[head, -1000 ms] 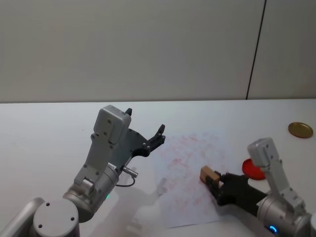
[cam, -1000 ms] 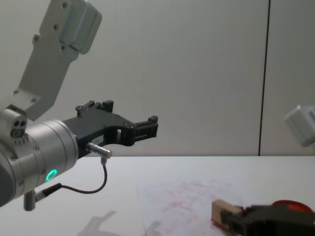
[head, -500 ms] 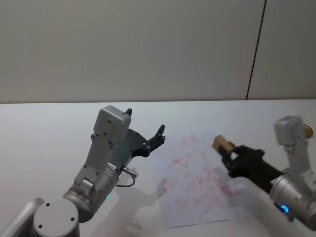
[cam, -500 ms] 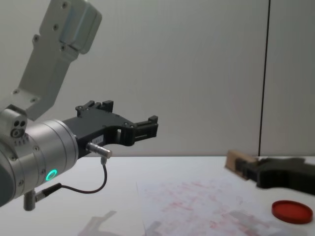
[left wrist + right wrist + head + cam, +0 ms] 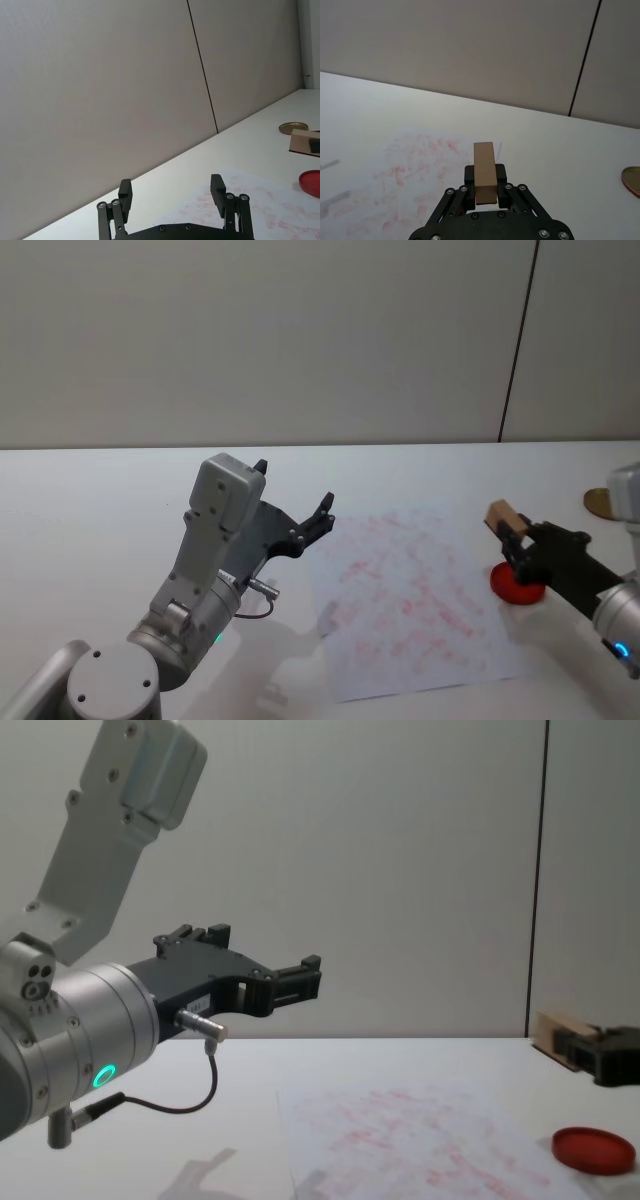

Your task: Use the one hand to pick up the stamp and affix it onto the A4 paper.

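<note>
Right gripper (image 5: 514, 538), clamped on stamp (image 5: 499, 513), lifted off A4 paper (image 5: 410, 605), now right over ink pad (image 5: 503, 588) (probably re-inking); left gripper (image 5: 294, 486) parked, wide.

**Right jaws clamped on the stamp, left jaws spread and empty**

The right arm reaches in low from the right edge of the head view. The right gripper (image 5: 512, 538) is held nearly level and aimed inward. Its jaws are closed on the stamp (image 5: 500, 513), which sticks out lengthwise beyond their tips. The left arm is bent and parked on the left, wrist housing raised. The left gripper (image 5: 295, 487) points forward with its jaws wide apart and nothing between them.
</note>
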